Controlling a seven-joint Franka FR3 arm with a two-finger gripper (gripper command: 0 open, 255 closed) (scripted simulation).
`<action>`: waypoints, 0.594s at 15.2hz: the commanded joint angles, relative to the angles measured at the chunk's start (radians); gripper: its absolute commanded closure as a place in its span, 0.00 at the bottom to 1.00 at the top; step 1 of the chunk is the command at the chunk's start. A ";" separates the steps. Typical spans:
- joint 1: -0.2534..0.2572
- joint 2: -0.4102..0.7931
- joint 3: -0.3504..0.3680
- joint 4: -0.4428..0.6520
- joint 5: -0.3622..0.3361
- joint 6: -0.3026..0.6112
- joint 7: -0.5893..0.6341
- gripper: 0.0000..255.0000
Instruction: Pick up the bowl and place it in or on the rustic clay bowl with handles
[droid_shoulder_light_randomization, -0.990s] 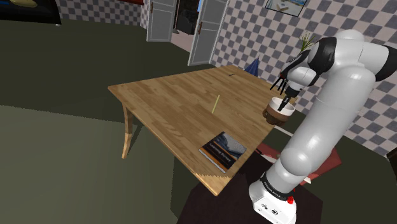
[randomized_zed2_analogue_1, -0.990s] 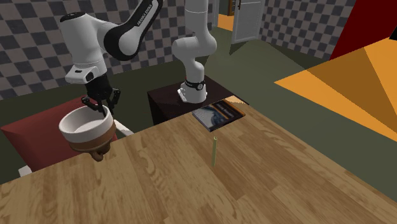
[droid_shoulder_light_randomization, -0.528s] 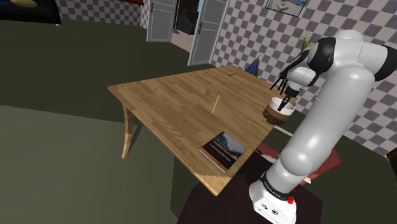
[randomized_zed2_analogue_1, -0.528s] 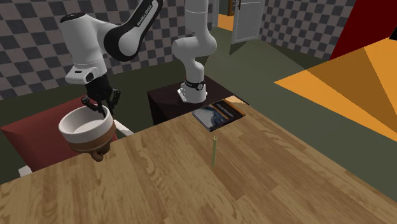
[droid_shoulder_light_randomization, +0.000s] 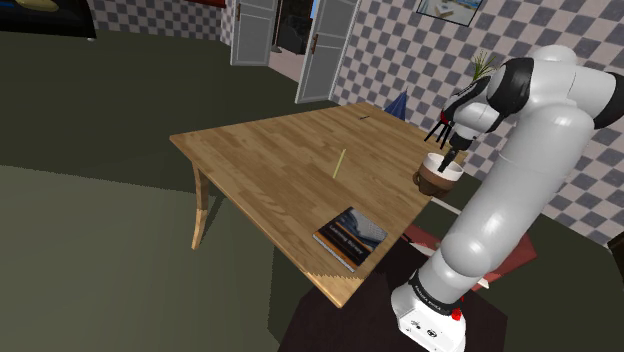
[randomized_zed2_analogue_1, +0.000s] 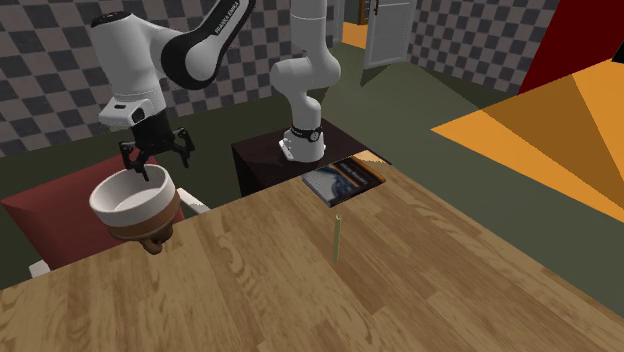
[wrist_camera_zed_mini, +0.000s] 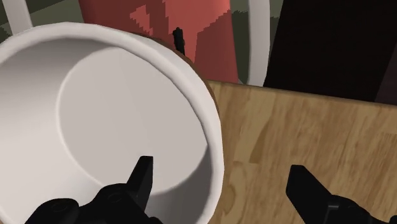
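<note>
A white bowl (randomized_zed2_analogue_1: 128, 195) sits nested in a brown clay bowl (randomized_zed2_analogue_1: 150, 228) at the wooden table's edge. In the shoulder view the white bowl (droid_shoulder_light_randomization: 441, 165) and the clay bowl (droid_shoulder_light_randomization: 431, 181) stand at the table's right edge. My gripper (randomized_zed2_analogue_1: 150, 163) hangs open just above the white bowl's far rim, holding nothing. In the wrist view the white bowl (wrist_camera_zed_mini: 95, 114) lies below, with one finger (wrist_camera_zed_mini: 143, 175) over its inside and the other finger (wrist_camera_zed_mini: 306, 186) over the table; the rim passes between them untouched. My gripper (droid_shoulder_light_randomization: 447, 142) is seen from the shoulder too.
A book (droid_shoulder_light_randomization: 350, 238) lies near the table (droid_shoulder_light_randomization: 270, 160) edge closest to the stand (randomized_zed2_analogue_1: 270, 160). A thin pale stick (randomized_zed2_analogue_1: 338, 238) stands upright mid-table. A red cushioned seat (randomized_zed2_analogue_1: 50, 215) sits beyond the bowls, off the table.
The fingers have opened and let go of the white bowl's rim. The hand has risen slightly. The bowl stays in the clay bowl.
</note>
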 joint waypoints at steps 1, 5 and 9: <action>0.027 -0.058 -0.021 0.022 -0.065 -0.050 0.044 0.00; 0.032 -0.079 -0.022 0.036 -0.088 -0.074 0.060 0.00; 0.031 -0.079 -0.022 0.036 -0.088 -0.074 0.060 0.00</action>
